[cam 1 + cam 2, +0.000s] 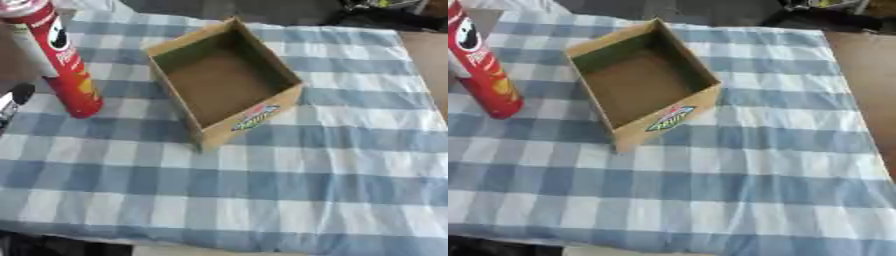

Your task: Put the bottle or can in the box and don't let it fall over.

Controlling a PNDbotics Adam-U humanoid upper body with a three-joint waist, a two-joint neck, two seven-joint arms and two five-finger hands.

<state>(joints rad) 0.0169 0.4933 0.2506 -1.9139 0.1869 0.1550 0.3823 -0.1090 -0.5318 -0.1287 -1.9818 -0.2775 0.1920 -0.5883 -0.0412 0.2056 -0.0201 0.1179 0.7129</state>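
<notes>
1 red can (63,65) upright, 1 open box (254,120) beside, checked cloth (262,190)

The box (226,82) sits on the table (289,200) above the middle, open side up, with nothing in it. The can (61,60) stands upright on the table at the box's 9 o'clock, near it but apart. The left hand (12,102) shows at the left edge, at the can's 8 o'clock.

Only a sliver of left hand (16,100) at the left edge: black rounded tip, silver-grey beneath.
</notes>
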